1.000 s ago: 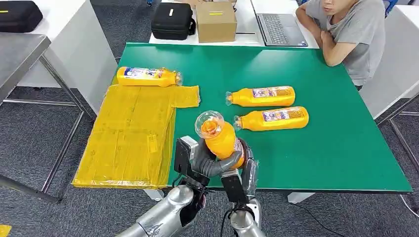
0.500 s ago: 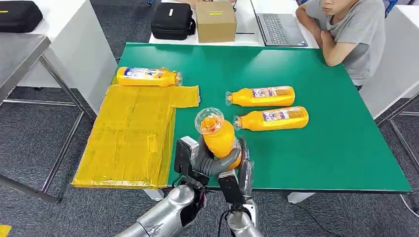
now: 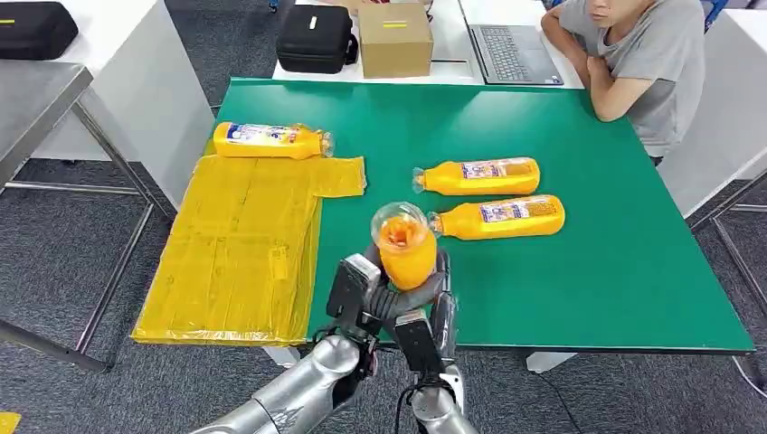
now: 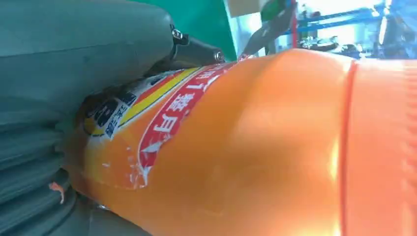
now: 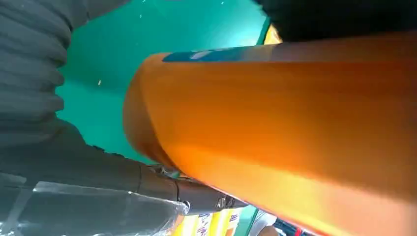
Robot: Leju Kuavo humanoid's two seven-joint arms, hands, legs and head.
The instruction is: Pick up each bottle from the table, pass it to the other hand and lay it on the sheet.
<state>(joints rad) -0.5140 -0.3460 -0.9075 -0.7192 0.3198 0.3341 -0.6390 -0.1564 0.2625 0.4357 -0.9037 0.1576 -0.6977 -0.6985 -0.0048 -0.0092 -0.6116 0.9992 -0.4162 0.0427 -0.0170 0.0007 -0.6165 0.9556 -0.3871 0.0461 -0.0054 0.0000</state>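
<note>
We hold the orange bottle [image 3: 406,249] upright above the green table's [image 3: 597,271] near edge, our left hand [image 3: 362,294] wrapped around its body and our right hand open beside it. Two bottles [image 3: 493,197] lie just beyond it to the right. Another bottle [image 3: 269,140] rests at the far end of the yellow sheet [image 3: 240,244] on the left.

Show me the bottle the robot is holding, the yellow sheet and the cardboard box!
held bottle [image 3: 406,253], head view, on its orange body.
yellow sheet [image 3: 237,244], head view, on a bare middle part.
cardboard box [image 3: 395,41], head view, on its front side.
</note>
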